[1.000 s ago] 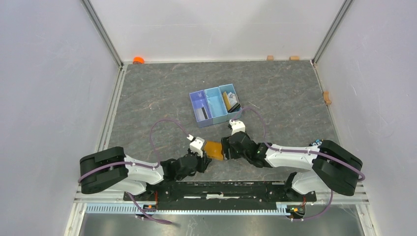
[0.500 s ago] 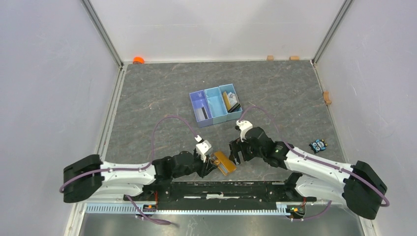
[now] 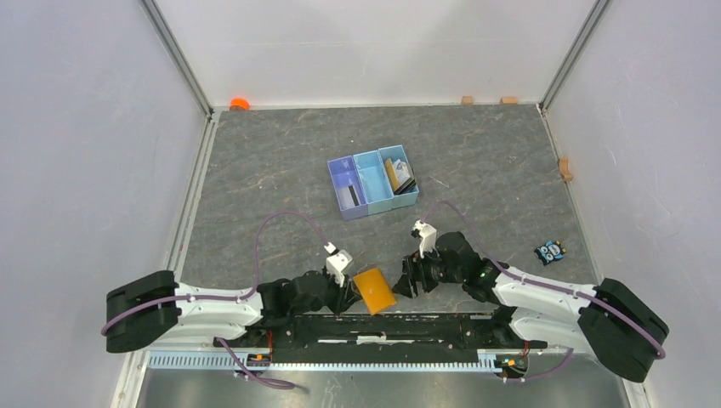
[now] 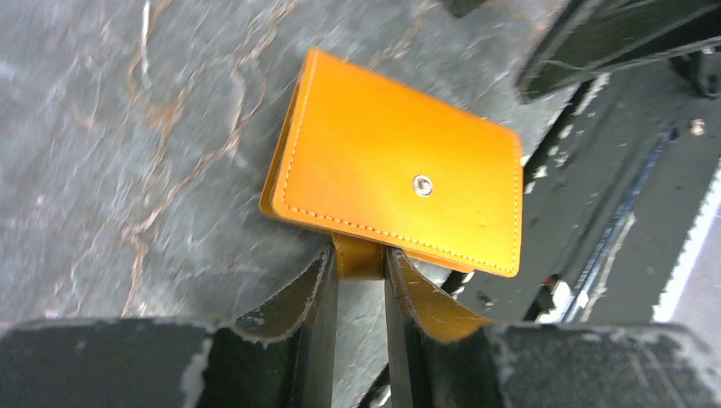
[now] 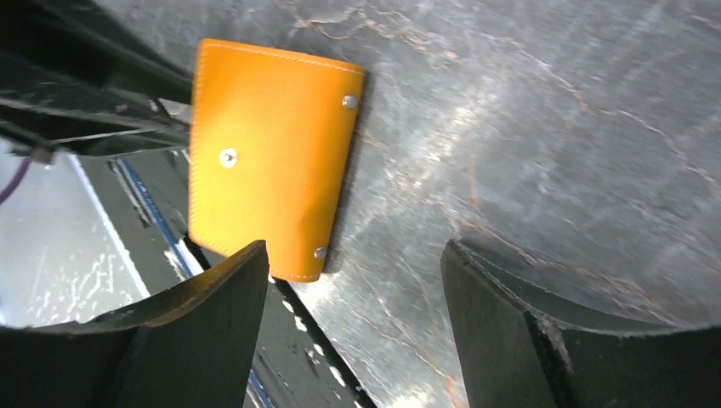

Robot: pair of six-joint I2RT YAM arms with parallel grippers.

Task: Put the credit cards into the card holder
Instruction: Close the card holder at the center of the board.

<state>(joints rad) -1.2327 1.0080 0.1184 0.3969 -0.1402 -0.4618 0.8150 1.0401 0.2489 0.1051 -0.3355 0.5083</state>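
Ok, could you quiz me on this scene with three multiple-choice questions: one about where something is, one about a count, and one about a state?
1. Where is the orange wallet?
A) against the back wall
B) at the near edge of the table, between the left gripper and the right gripper
C) on top of an arm

2. How many compartments has the blue tray?
A) two
B) five
C) three

3. What state is the left gripper in?
A) shut on the wallet's clasp tab
B) open, away from the wallet
C) shut on a card

Answers:
1 B: the top view shows it between the two grippers, just ahead of the arm bases.
2 C: two dividers split the tray in three.
3 A: the left wrist view shows both fingers pinching the tab.
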